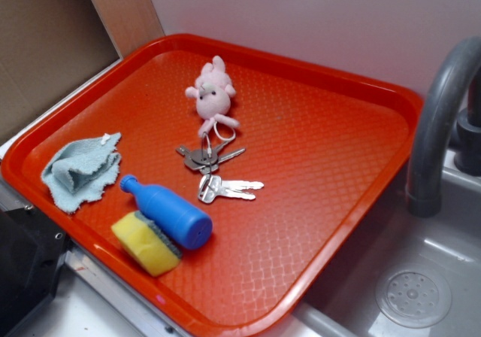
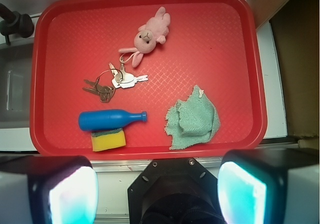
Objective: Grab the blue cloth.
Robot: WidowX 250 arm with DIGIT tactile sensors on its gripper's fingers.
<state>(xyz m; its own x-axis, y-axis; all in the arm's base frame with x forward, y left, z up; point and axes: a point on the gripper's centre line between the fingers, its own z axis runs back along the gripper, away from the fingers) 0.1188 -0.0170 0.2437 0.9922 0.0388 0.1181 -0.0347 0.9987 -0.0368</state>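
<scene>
Blue cloth [image 2: 192, 119], crumpled w/ small white tag up, lies alone near one tray [image 2: 150, 149] corner, just beside the blue bottle [image 2: 111, 119] and sponge [image 2: 108, 140]. Hand [image 2: 157, 184] hangs high over the tray's edge, fingers wide apart, empty. Best approach, judged: centre over the bunched ridge, descend vertically, pinch a fold, keeping clear of bottle and rim.
</scene>
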